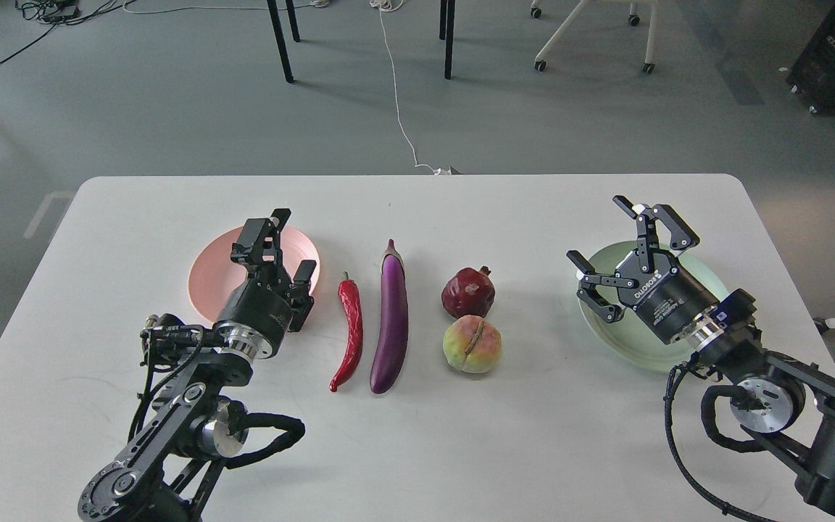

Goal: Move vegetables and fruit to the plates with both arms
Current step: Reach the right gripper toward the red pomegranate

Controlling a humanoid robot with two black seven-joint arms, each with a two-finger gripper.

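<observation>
Nothing is on a plate yet: the chili pepper (347,332), eggplant (391,319), pomegranate (468,292) and peach (472,345) lie in a row mid-table between our arms. Our left gripper (280,246) hovers over the pink plate (207,279), fingers parted and empty, nearest the vegetables; our right gripper (631,250) hangs spread wide above the green plate (711,279), suggesting it will take the fruit.

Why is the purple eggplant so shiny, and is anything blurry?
Head view: soft light from above leaves a pale streak of glare along the eggplant and the chili pepper; shadows on the table are faint; everything looks sharp, even the chair legs far behind.
</observation>
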